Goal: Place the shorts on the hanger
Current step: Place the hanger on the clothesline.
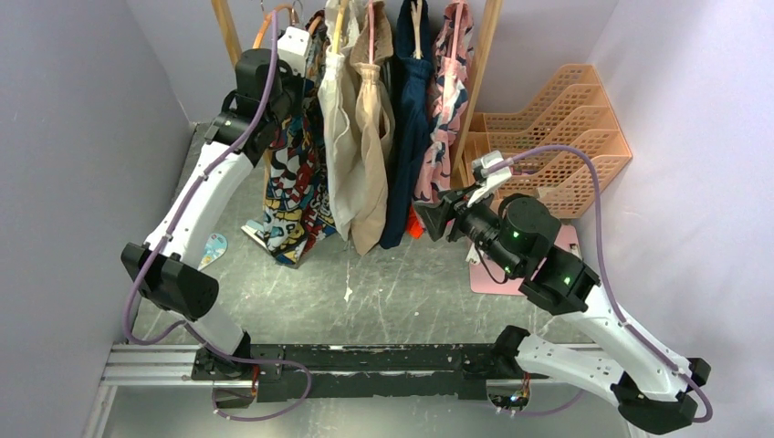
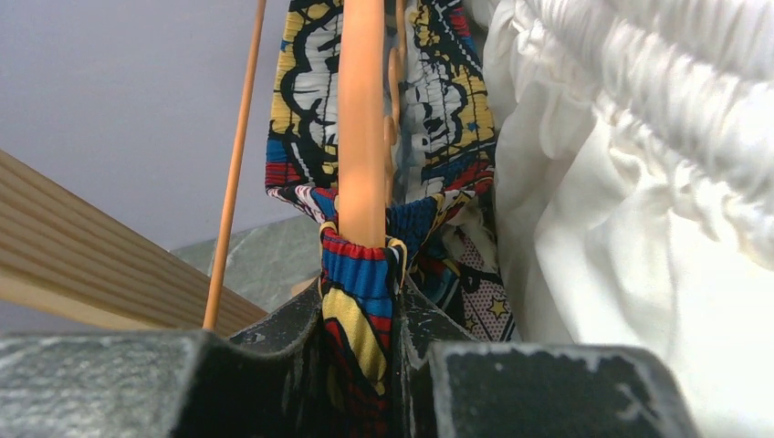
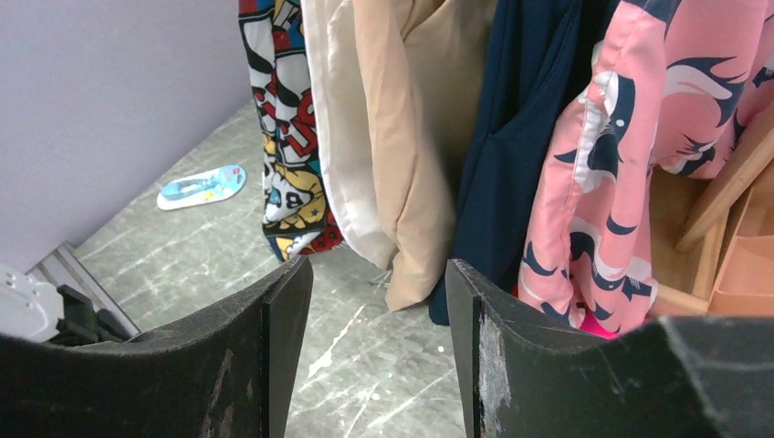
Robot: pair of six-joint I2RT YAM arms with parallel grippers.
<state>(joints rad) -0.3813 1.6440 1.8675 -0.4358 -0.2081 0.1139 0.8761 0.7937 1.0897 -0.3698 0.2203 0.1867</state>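
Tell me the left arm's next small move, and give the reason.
Probably open the left end effector and draw it back. It is shut on a fold of the shorts right under the hanger, and the fabric already shows on both sides of that bar, beside the white garment. The right end effector stands open and apart, holding nothing.

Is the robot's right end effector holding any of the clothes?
No, the right end effector stands open with nothing between its jaws.
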